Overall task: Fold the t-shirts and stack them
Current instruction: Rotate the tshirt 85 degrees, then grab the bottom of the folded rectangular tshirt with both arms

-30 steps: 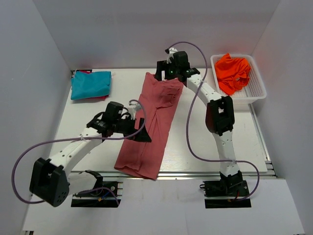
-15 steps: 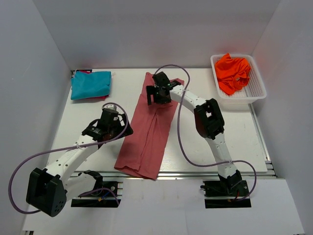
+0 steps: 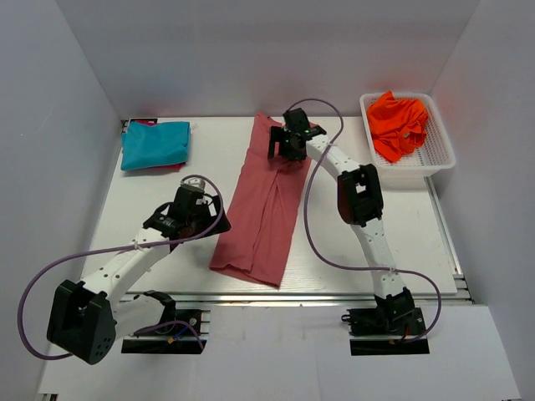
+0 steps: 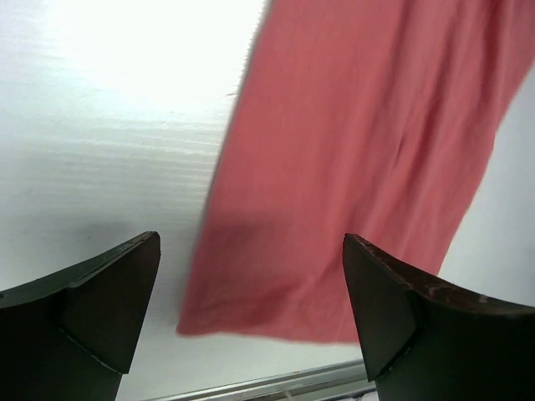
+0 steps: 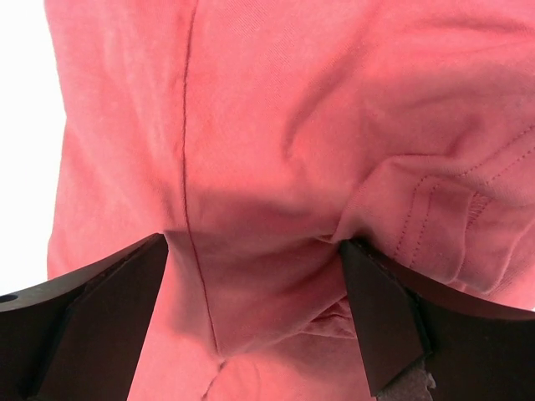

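Observation:
The dusty-red t-shirt (image 3: 266, 203) lies folded into a long strip down the middle of the table. My right gripper (image 3: 287, 150) is open and presses down on its far end, cloth bunched between the fingers (image 5: 251, 276). My left gripper (image 3: 216, 224) is open and empty just left of the strip's near end; the shirt's near edge (image 4: 334, 209) shows between its fingers. A folded teal t-shirt (image 3: 155, 144) lies at the far left on something dark pink. The orange t-shirt (image 3: 398, 123) is crumpled in the basket.
The white mesh basket (image 3: 435, 163) stands at the far right. The table's front metal edge (image 3: 334, 294) runs just below the shirt's near end. Grey walls close in the left, back and right sides.
The red shirt has slid away from the front edge; its near end no longer overhangs. My right gripper has come down onto the shirt's far end. My left gripper has drawn back off the shirt.

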Controlling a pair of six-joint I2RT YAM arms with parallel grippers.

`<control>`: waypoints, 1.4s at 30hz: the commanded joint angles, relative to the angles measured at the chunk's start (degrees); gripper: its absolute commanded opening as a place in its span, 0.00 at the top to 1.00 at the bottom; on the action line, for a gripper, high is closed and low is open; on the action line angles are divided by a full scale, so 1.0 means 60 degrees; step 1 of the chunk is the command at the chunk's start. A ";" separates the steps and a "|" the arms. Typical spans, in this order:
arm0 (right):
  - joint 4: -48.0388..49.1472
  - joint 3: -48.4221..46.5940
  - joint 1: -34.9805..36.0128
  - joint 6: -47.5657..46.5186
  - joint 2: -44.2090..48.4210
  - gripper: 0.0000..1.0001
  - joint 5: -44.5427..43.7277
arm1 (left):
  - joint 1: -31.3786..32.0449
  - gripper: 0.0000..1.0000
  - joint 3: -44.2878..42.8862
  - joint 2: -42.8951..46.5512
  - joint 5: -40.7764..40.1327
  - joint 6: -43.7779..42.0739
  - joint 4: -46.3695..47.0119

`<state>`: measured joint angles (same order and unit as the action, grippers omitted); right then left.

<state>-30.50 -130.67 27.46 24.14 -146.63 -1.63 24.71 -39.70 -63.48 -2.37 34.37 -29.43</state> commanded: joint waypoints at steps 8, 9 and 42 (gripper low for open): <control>0.2096 -0.0123 -0.0798 -0.2425 0.0789 0.10 0.1632 | 0.0130 0.00 -0.0282 -0.1328 0.1230 -0.1247 0.0437; 0.2110 0.0097 -0.0754 -0.2470 0.1071 0.10 0.1735 | 0.0130 0.00 -0.0021 -0.1430 0.1317 -0.1246 0.0640; 0.3106 1.5392 0.2322 0.1690 1.0568 0.14 0.3713 | 0.0218 0.77 0.2970 -0.1446 0.3354 -0.1524 0.3982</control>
<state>-15.16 -38.50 40.77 32.88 -81.06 19.70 25.63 -23.00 -71.64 16.86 25.98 -2.98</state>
